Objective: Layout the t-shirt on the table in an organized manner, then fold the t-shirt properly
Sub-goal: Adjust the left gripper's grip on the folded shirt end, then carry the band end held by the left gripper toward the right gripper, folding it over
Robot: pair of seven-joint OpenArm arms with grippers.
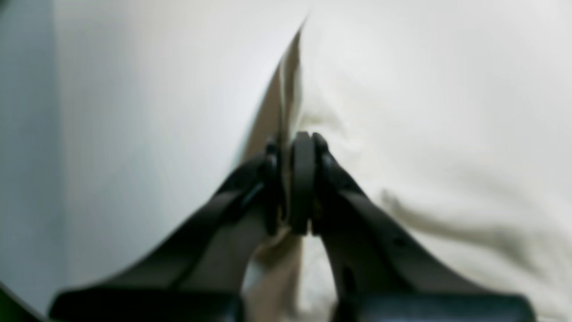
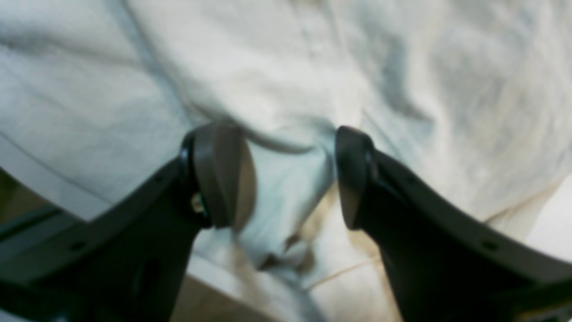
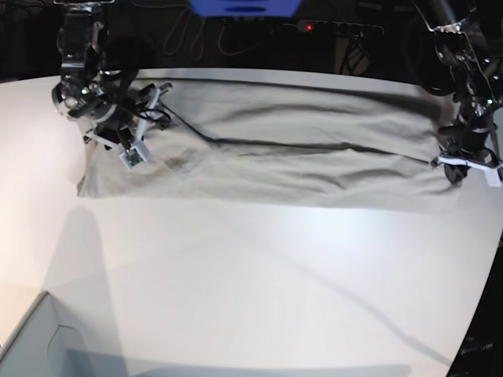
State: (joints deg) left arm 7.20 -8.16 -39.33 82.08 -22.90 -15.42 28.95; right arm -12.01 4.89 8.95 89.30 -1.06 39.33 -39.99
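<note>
Setting: a robotics lab bench, not a home. Evidence in the base view: a large white table (image 3: 259, 275) with two black robot arms mounted at its far corners, upper left and upper right of the frame, each with exposed wiring. Behind the table the background is dark, with loose cables (image 3: 196, 39) trailing along the top edge and a power strip (image 3: 338, 28) with a lit red indicator at upper centre. A blue object (image 3: 244, 7) sits at the top edge. A grey box corner (image 3: 31, 338) shows lower left
</note>
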